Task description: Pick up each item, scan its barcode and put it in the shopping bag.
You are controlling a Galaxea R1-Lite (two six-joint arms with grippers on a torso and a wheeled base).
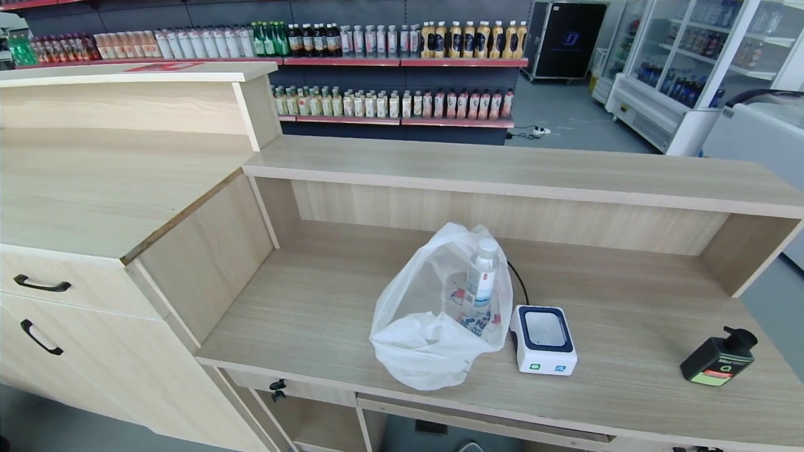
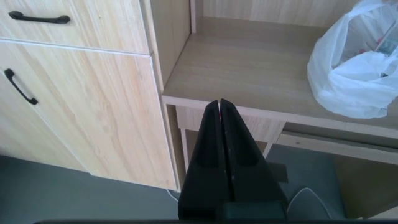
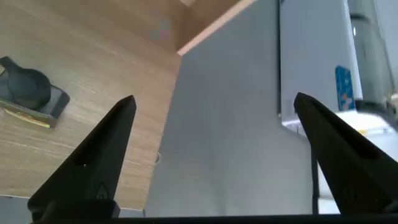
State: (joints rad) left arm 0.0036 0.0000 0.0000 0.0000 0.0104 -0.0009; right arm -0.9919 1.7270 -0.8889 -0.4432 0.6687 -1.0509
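One shopping bag (image 1: 411, 342) (one bottle (image 1: 482, 276) inside), one scanner (image 1: 544, 339), one dispenser (image 1: 717, 360).

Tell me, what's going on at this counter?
A two-armed robot is working a shop checkout, scanning items and bagging them. Right now it holds nothing. Its left jaws are shut, raised in front of the wooden counter; its right jaws are open near the counter's right end. A clear plastic bottle with a white cap already stands in the translucent white plastic shopping bag, beside the white barcode scanner. A black pump bottle sits on the counter, not yet picked up.
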